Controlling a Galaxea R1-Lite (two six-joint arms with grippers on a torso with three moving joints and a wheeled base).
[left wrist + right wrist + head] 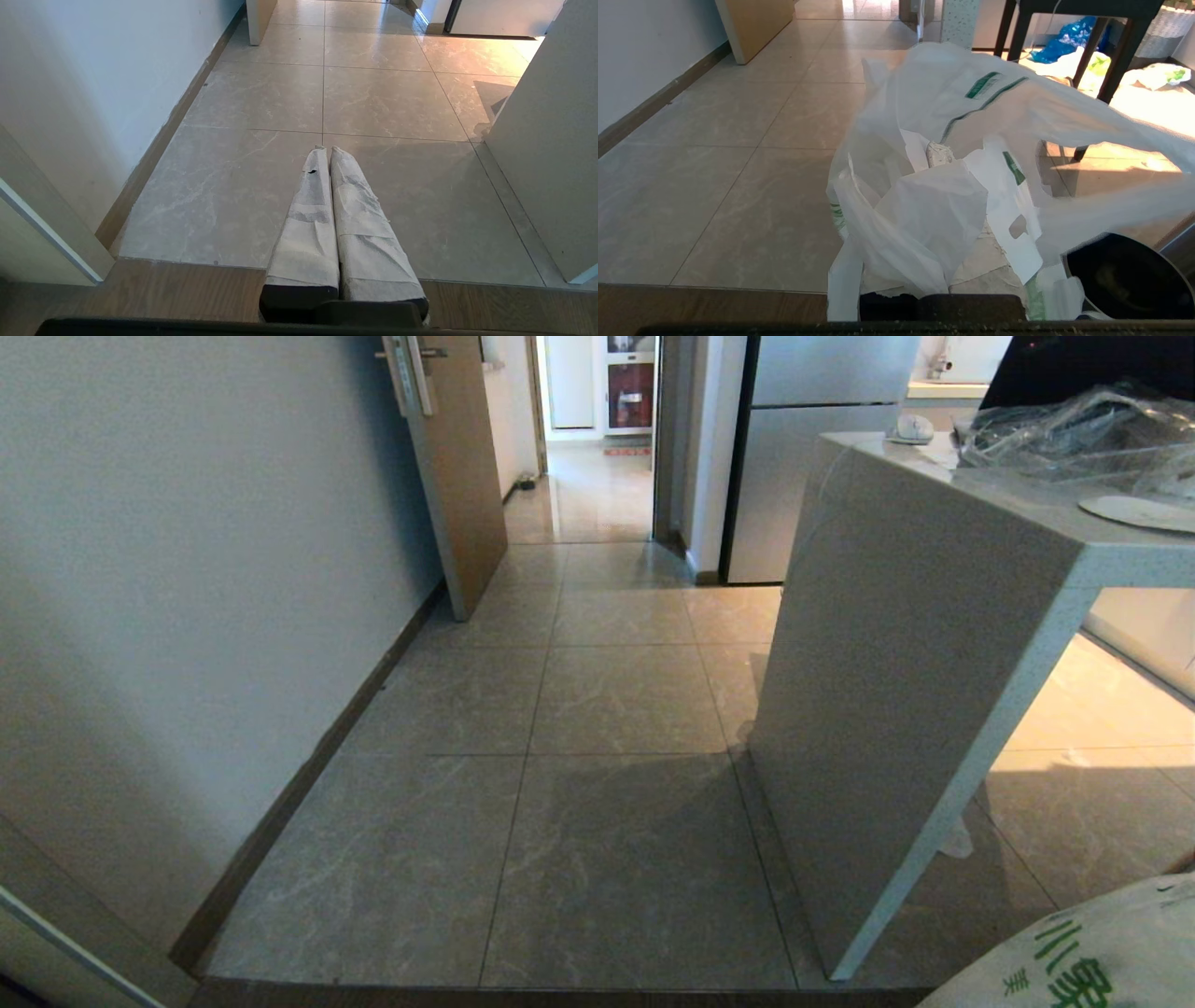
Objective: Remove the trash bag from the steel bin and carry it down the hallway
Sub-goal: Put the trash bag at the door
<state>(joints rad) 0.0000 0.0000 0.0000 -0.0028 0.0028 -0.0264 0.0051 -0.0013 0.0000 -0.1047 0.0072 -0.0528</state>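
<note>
Taking the open wooden door [457, 476] as the landmark: the white wall [187, 569] with its dark baseboard runs up to it on the left. Short of the door, over the tiled floor, the left claw [326, 150] hangs with its two wrapped fingers [355, 219] pressed together, holding nothing. Past the door the hallway [588, 495] runs on to a red fire cabinet [630, 394]. Right of the door stands the pale desk [896, 644], with crumpled clear plastic [1074, 429] on top. Nearer than the desk, the right claw [941, 154] is clamped on the trash bag [943, 200], which drapes over its fingers; the steel bin [1125, 275] sits just beside the bag
</note>
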